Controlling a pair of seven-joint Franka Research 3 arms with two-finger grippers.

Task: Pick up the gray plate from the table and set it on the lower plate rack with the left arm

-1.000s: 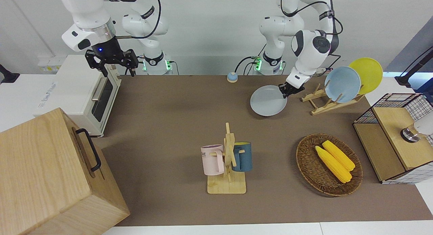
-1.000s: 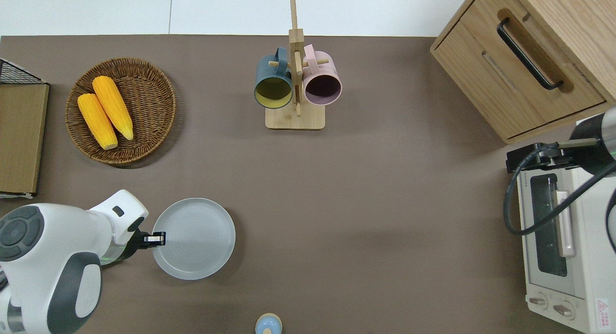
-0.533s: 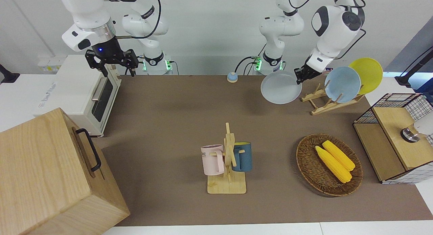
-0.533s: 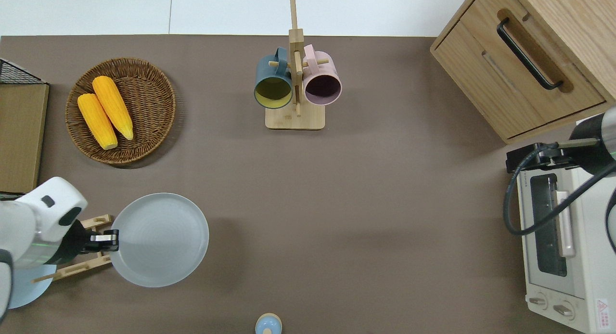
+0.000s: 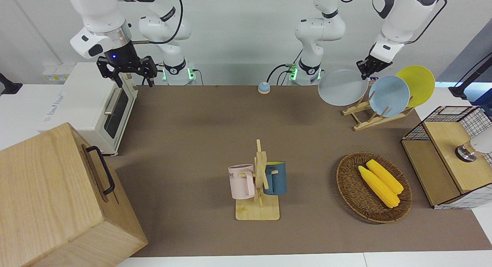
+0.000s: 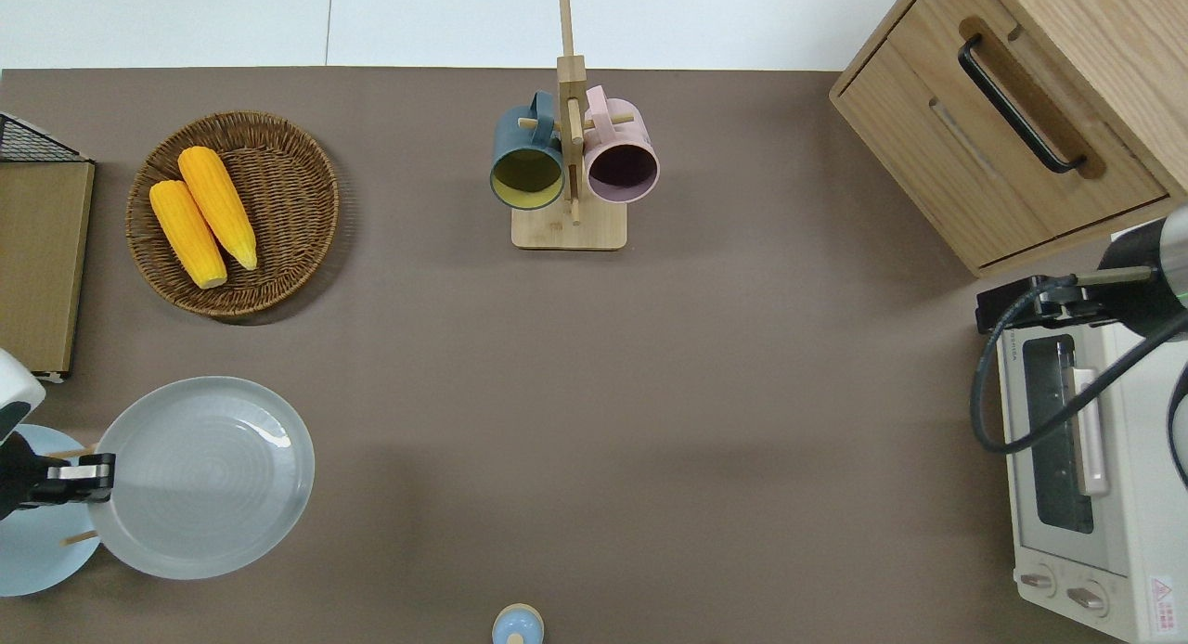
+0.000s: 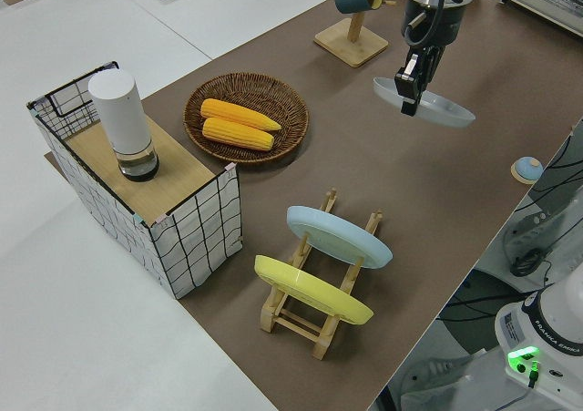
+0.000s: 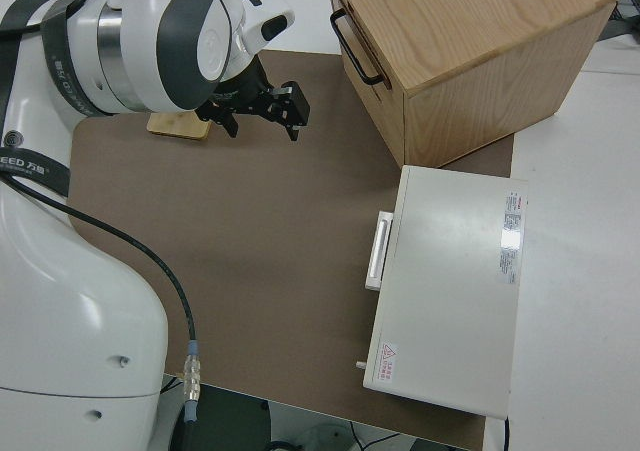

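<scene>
Above the counter (image 6: 650,393), left gripper (image 6: 93,471) carries the gray plate (image 6: 204,477) clamped by its rim, near the lower plate rack (image 5: 363,115) (right arm parked, jaws open); next: tilt plate upright, lower between free pegs.

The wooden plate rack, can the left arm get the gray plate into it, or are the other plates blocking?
Probably yes. The left gripper holds the gray plate up beside the lower plate rack. The sky-blue plate and yellow plate leave empty pegs.
</scene>
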